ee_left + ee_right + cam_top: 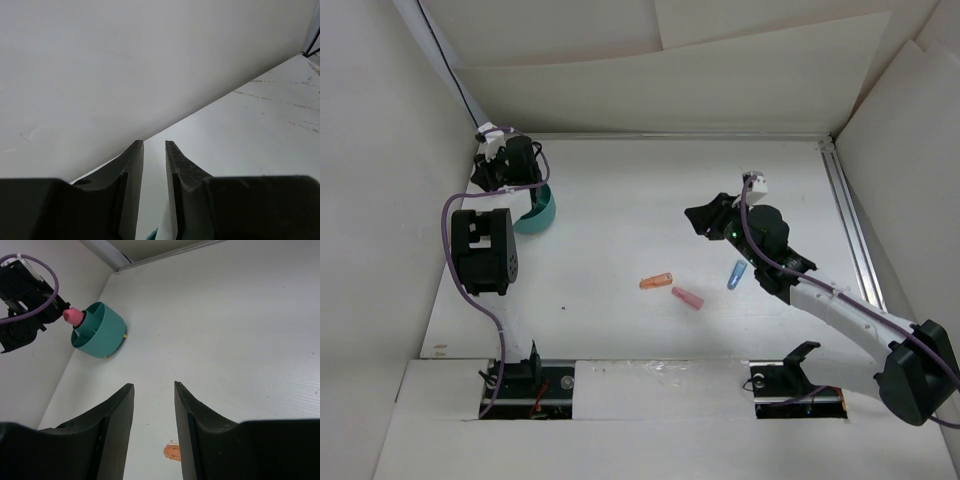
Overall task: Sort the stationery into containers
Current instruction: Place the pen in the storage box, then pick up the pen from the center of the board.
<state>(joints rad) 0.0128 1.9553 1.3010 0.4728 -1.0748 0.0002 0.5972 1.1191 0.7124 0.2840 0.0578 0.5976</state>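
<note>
the upright pink piece [73, 316] sits at the rim of the teal cup [100, 332], at the tips of the left gripper [154, 144], whose fingers show a narrow, empty gap. the orange piece [656, 282], lying roughly left-right, is nearest the right gripper [154, 387], half open and empty. only the right wrist view shows the pink piece.

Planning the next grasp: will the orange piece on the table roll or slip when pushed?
Probably light: the orange piece is short and far smaller than the teal cup. It looks rounded and lies flat on the smooth white table, so a nudge may roll or skid it. Its outline is straight, so it is likely stiff, not floppy.
</note>
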